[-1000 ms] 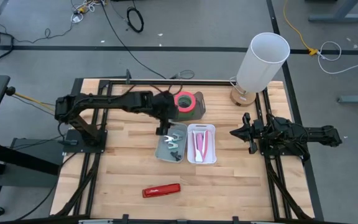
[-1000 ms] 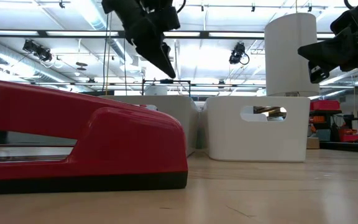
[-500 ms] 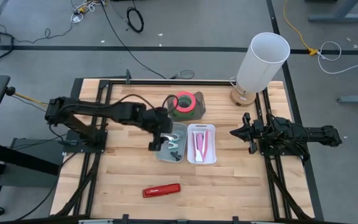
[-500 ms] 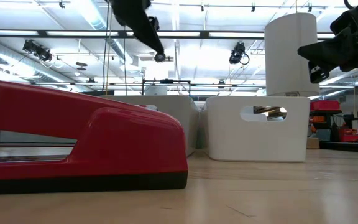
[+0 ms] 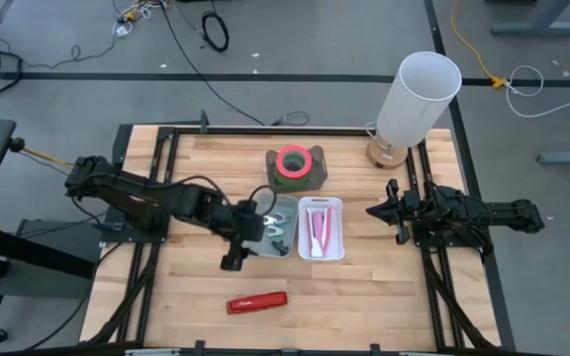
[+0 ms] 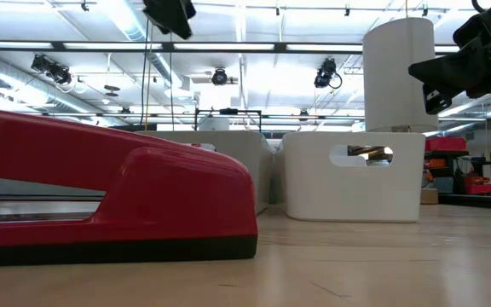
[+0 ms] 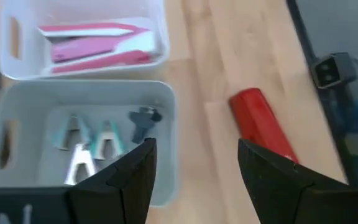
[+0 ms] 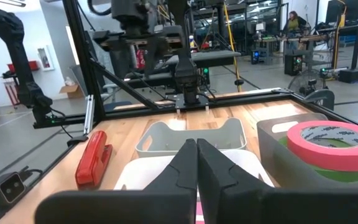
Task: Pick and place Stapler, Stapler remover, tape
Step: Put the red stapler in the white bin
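A red stapler (image 5: pixel 257 302) lies flat on the wooden table near its front edge; it fills the left of the low view (image 6: pixel 101 196). Several staple removers (image 7: pixel 89 146) lie in a grey bin (image 5: pixel 255 240). A pink stapler (image 5: pixel 320 229) lies in the white bin (image 5: pixel 336 247) beside it. A pink tape roll (image 5: pixel 292 162) rests on a grey container behind the bins. My left gripper (image 5: pixel 232 255) hangs open and empty above the grey bin's near left corner (image 7: pixel 194 168). My right gripper (image 5: pixel 389 210) waits shut at the table's right (image 8: pixel 197 163).
A tall white cylinder on a round wooden base (image 5: pixel 417 97) stands at the far right corner. Black frame rails (image 5: pixel 295 130) run along the table's far edge and sides. Bare wood lies between the bins and the red stapler.
My left gripper has swung from over the grey bin's far end, beside the tape, toward the table's near edge and a little left, along the grey bin. It has risen somewhat and turned, and its fingers have stayed open and empty.
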